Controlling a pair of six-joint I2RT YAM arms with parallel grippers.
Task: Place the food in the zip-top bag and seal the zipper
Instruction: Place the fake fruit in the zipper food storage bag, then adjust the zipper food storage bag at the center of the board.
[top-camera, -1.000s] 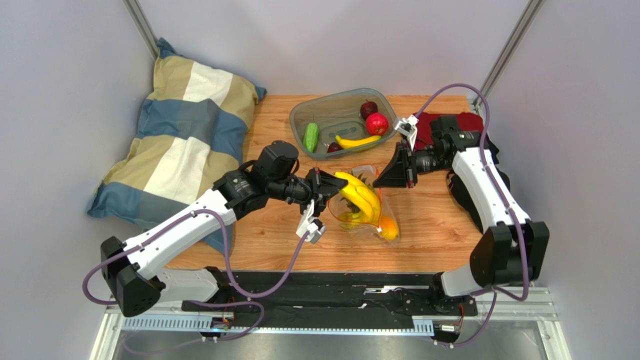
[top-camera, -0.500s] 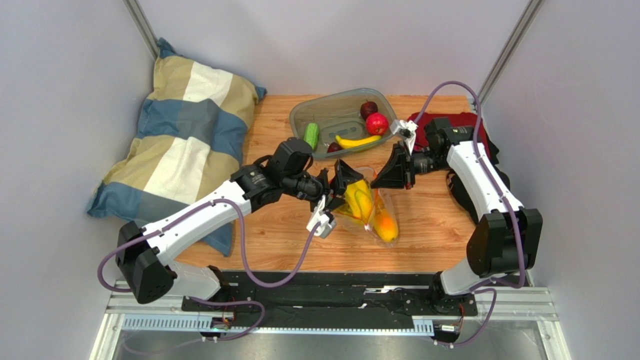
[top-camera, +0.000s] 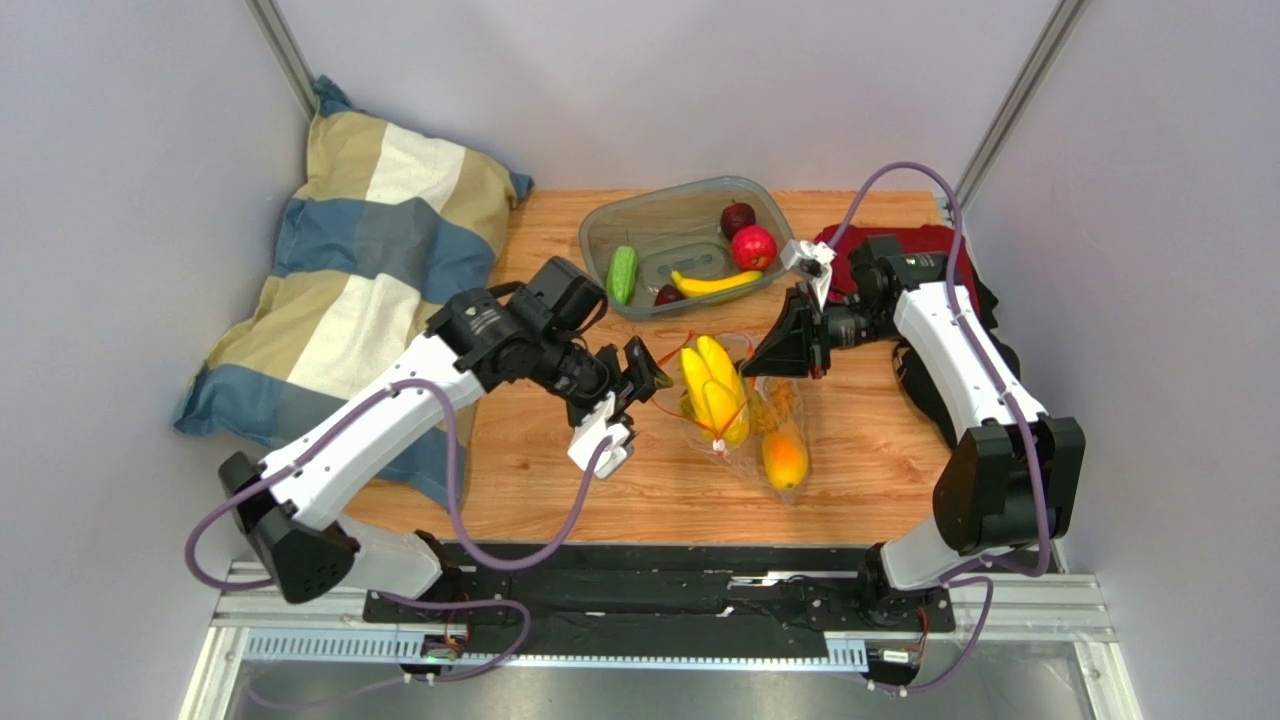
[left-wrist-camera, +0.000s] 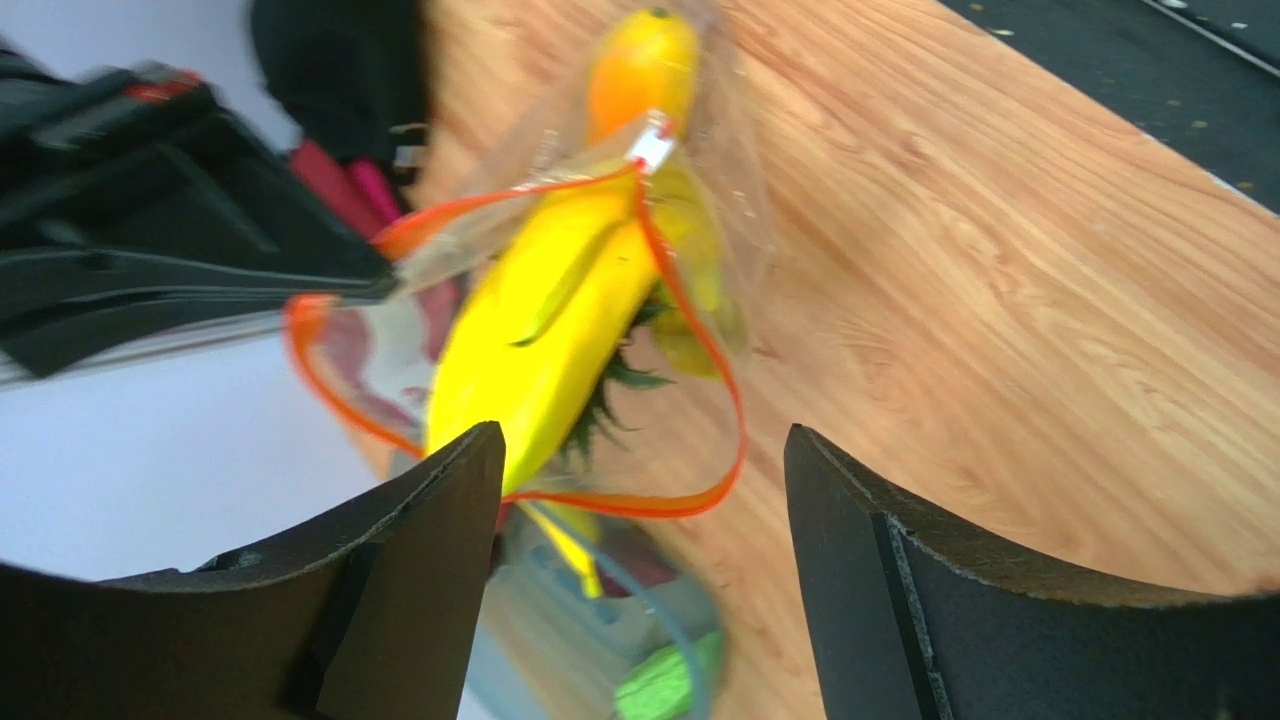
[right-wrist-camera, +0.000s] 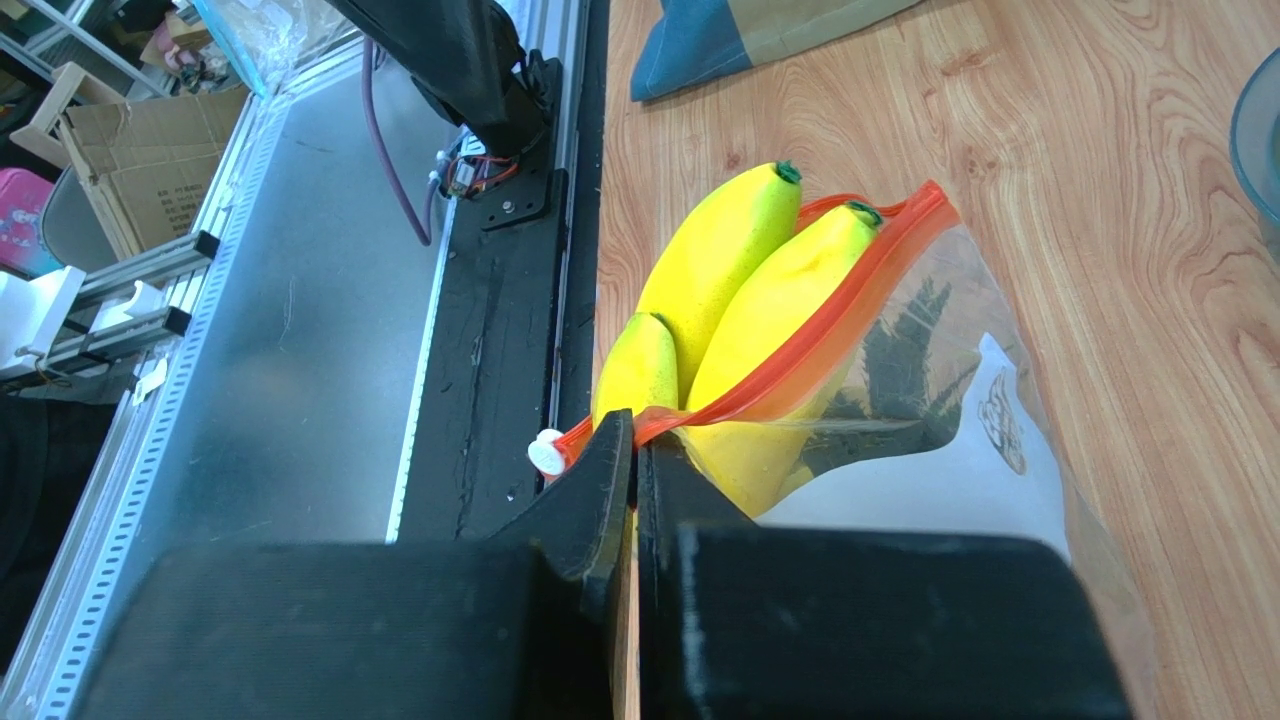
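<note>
The zip-top bag (top-camera: 759, 428) lies on the wooden table with its mouth held up and open. A bunch of yellow bananas (top-camera: 709, 387) stands in the mouth, their tips poking out above the orange-red zipper (right-wrist-camera: 842, 338). An orange mango (top-camera: 783, 455) sits deeper in the bag. My right gripper (top-camera: 777, 354) is shut on the zipper edge beside the white slider (right-wrist-camera: 544, 453). My left gripper (top-camera: 639, 375) hangs open just left of the bag, holding nothing. In the left wrist view the zipper loop (left-wrist-camera: 721, 450) and bananas (left-wrist-camera: 556, 323) lie ahead of the open gripper (left-wrist-camera: 643, 450).
The grey-green tray (top-camera: 661, 210) behind the bag holds a green cucumber (top-camera: 622, 273), a banana (top-camera: 714, 281), a red fruit (top-camera: 753, 248) and a dark one (top-camera: 736, 218). A striped pillow (top-camera: 361, 255) fills the left side. A red cloth thing (top-camera: 902, 240) lies at far right.
My left gripper let go of the bananas, opened and drew back to the left. The bananas now stand in the bag's mouth. The right gripper kept its hold on the zipper edge.
</note>
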